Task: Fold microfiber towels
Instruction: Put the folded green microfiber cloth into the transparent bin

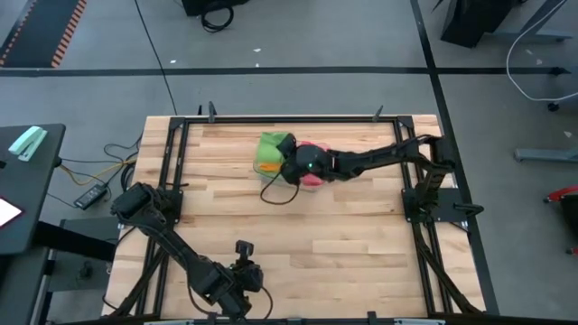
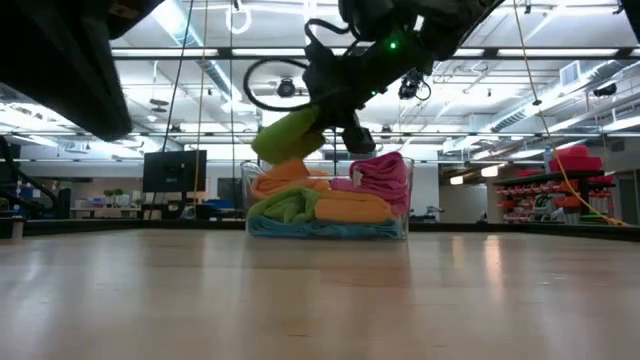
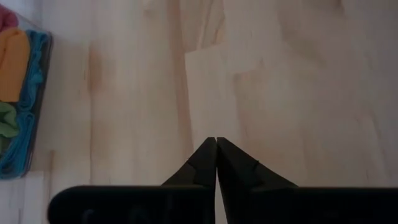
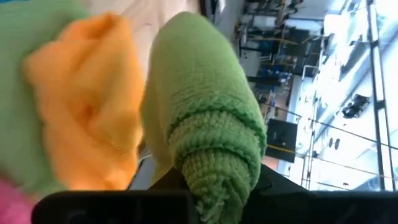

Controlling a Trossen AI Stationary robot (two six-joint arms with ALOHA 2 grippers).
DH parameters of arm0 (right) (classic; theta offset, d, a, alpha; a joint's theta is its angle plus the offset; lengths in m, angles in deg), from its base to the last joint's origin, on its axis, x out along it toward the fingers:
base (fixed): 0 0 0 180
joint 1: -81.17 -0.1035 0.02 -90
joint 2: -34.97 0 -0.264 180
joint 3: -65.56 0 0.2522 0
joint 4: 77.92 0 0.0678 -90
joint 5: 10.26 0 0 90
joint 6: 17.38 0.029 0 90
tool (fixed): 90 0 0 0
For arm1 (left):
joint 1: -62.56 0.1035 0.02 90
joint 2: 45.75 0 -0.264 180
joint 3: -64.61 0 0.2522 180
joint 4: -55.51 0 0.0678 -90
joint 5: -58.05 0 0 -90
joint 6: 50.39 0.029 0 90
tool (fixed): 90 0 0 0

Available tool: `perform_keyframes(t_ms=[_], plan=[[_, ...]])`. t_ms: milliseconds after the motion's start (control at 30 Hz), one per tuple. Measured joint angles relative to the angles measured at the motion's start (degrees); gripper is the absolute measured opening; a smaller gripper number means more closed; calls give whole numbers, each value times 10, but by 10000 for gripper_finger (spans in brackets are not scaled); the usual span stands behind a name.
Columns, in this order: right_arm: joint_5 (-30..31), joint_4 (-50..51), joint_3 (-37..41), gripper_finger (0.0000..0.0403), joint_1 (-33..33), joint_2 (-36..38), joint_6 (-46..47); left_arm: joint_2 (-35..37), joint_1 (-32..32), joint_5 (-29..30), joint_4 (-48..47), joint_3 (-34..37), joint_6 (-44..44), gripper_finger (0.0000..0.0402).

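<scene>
A clear tray (image 2: 408,222) at the table's far middle holds a pile of microfiber towels: orange (image 2: 350,208), pink (image 2: 385,178), green (image 2: 285,208) and blue (image 2: 320,230). My right gripper (image 2: 330,125) reaches in from the table's right and is shut on a bunched green towel (image 2: 290,135) just above the pile. From overhead the towel (image 1: 271,147) shows at the tray's far left. My left gripper (image 3: 216,144) is shut with nothing in it and hovers over bare wood near the table's front edge (image 1: 242,287). My right gripper pinches a bunched, rolled-up fold of the green towel (image 4: 214,180) between its two fingers, several layers thick. The fingers come from the table's right, slanting slightly down. The towel sticks out beyond the fingertips as a thick wad, raised above the tray's pile; whether its underside brushes the orange towel I cannot tell.
Bare wooden tabletop (image 1: 343,244) stretches between the tray and the front edge. A black metal frame (image 1: 181,122) borders the table. In the left wrist view the tray's edge (image 3: 45,74) lies off to one side.
</scene>
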Motion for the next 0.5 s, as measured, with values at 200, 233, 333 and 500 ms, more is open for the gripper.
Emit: perform_keyframes(t_ms=[200, 233, 333, 500], plan=[[-72, -14, 0, 47, 8, 1, 21, 0, 3, 0, -7, 0, 0, 15], [-86, -13, 0, 47, 6, 4, 30, 0, 3, 0, -12, 0, 0, 13], [-92, -34, -2, 46, 8, 7, 17, 0, 2, 0, -16, 0, 0, 14], [-95, -14, 0, 46, 30, 2, 1, 0, 2, 0, -15, 0, 0, 24]])
